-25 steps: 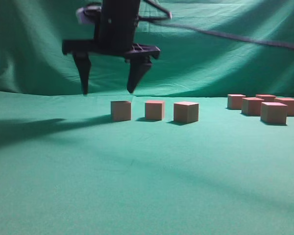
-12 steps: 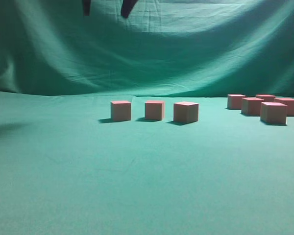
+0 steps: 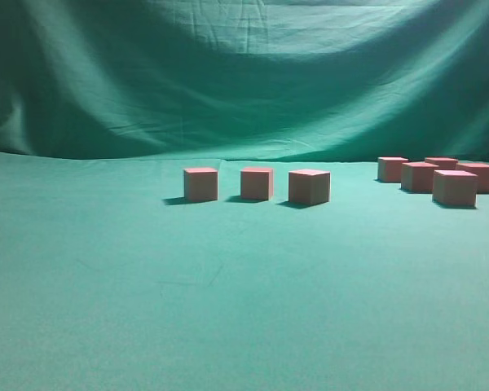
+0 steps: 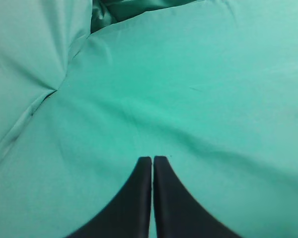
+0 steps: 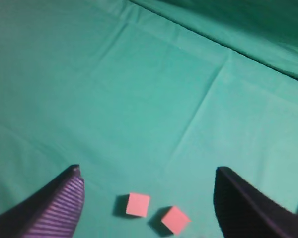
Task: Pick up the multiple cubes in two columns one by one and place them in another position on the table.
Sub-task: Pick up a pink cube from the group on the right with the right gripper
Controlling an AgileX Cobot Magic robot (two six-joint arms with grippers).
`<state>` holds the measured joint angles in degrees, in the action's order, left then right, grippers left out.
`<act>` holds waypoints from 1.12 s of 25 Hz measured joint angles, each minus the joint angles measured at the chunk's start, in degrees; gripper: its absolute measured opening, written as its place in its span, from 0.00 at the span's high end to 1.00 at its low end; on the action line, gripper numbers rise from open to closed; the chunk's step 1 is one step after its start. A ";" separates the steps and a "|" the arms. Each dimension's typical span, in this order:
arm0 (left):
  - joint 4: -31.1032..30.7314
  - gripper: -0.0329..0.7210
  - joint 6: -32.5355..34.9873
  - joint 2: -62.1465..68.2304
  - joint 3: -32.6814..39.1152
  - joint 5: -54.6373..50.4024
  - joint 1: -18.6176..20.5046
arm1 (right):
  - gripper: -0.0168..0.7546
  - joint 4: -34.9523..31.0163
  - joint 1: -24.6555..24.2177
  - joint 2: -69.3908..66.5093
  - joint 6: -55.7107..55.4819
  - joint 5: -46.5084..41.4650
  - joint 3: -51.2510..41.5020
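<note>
Green table (image 3: 228, 309): three cubes (image 3: 257, 183) in row; right claw (image 5: 149, 198) spread (empty), left claw (image 4: 152, 161) pressed together

Matte cubes (image 3: 201, 184); wrinkled cloth table (image 3: 228, 309).

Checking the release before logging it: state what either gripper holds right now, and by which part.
Nothing is held. The right gripper is open, high above two cubes on the table. The left gripper has its fingers shut, empty.

no text, label, brand, number or sign can be read; the cubes (image 3: 201, 184) show plain faces
</note>
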<state>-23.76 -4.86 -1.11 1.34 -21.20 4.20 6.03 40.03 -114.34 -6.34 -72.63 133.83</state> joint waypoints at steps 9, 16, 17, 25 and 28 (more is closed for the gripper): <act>0.00 0.96 0.00 0.00 0.00 0.00 0.00 | 0.29 0.41 -12.59 21.94 -1.13 0.38 -38.82; 0.00 0.96 0.00 0.00 0.00 0.00 0.00 | 0.29 -1.91 -30.42 29.19 -1.44 3.95 -61.61; 0.00 0.96 0.00 0.00 0.00 0.00 0.00 | 0.29 -3.51 -32.32 29.29 -0.70 6.20 -63.70; 0.00 0.96 0.00 0.00 0.00 0.00 0.00 | 0.29 -10.74 -38.14 26.12 5.99 23.53 -74.59; 0.00 0.96 0.00 0.00 0.00 0.00 0.00 | 0.29 -11.17 -38.14 23.19 7.17 26.38 -74.94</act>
<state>-23.76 -4.86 -1.11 1.34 -21.20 4.20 -5.14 1.88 -91.15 0.83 -46.26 58.89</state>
